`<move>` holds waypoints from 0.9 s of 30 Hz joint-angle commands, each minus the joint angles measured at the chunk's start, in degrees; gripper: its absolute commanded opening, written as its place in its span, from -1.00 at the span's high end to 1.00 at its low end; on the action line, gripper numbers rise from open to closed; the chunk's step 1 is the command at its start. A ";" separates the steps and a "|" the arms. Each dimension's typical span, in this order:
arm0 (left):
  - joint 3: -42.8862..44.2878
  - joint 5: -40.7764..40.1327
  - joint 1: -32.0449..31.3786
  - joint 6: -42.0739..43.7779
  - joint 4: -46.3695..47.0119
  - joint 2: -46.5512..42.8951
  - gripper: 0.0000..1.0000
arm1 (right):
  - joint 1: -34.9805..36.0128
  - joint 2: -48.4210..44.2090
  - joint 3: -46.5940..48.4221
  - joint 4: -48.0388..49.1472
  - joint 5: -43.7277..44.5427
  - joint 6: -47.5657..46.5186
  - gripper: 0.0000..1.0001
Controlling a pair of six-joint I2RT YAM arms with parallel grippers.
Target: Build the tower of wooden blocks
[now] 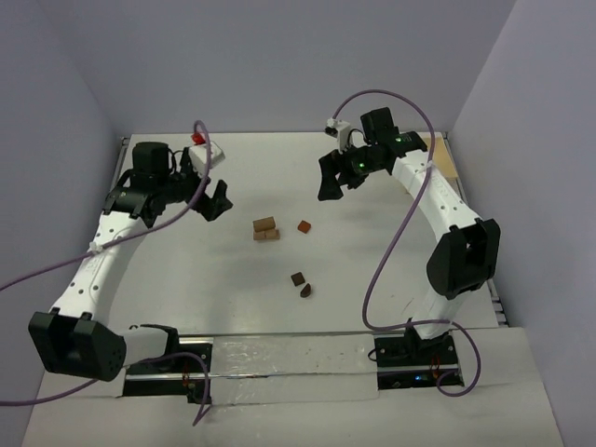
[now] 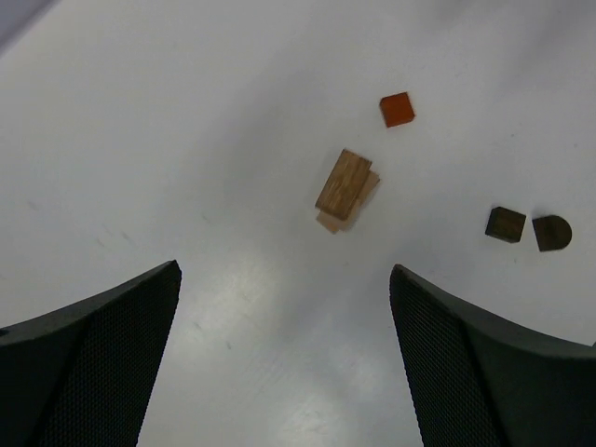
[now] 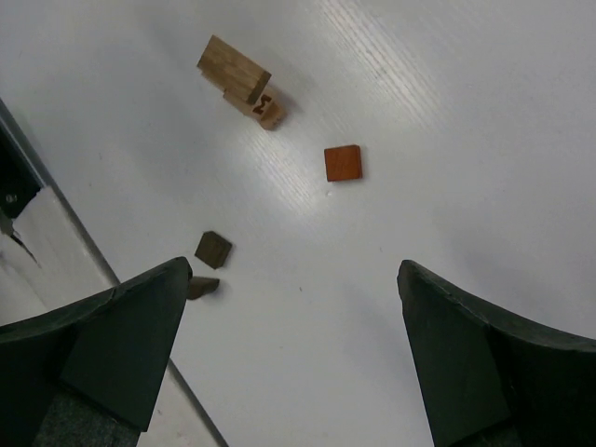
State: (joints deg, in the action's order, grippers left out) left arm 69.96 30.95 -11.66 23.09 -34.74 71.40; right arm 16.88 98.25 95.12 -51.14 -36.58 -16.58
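Two light tan blocks (image 1: 265, 228) lie stacked at the table's middle, one flat piece across another. They show in the left wrist view (image 2: 345, 186) and the right wrist view (image 3: 233, 67). An orange-brown block (image 1: 304, 225) lies just to their right. A dark brown square block (image 1: 298, 278) and a dark brown half-round block (image 1: 305, 291) lie nearer the arms, almost touching. My left gripper (image 1: 216, 200) hovers open and empty to the left of the tan blocks. My right gripper (image 1: 337, 182) hovers open and empty behind and to the right of them.
A red and white part (image 1: 198, 138) sits at the back left on the left arm's wrist. A pale wooden piece (image 1: 444, 156) lies at the back right edge behind the right arm. Grey walls close in the table (image 1: 242, 307) on three sides.
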 commanded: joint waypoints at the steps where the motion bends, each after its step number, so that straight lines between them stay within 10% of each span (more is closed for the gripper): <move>1: -6.43 6.29 10.02 -21.00 10.72 -0.93 -0.99 | 2.30 0.31 -0.39 9.08 -0.50 8.60 -0.99; 14: -12.78 14.25 17.55 -18.07 13.63 -5.34 -0.98 | 14.72 5.86 5.50 10.07 8.03 -9.47 -0.99; 22: -12.20 18.49 21.57 -17.66 13.50 -4.46 -0.95 | 19.45 32.15 45.09 -22.75 7.52 -30.44 -0.86; 27: -12.70 20.44 22.86 -17.33 13.72 -4.34 -0.94 | 23.83 29.96 32.75 -18.15 9.89 -40.03 -0.86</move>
State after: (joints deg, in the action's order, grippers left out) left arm 55.48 46.88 10.12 4.96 -22.89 67.57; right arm 35.60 131.11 135.99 -63.79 -28.33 -44.04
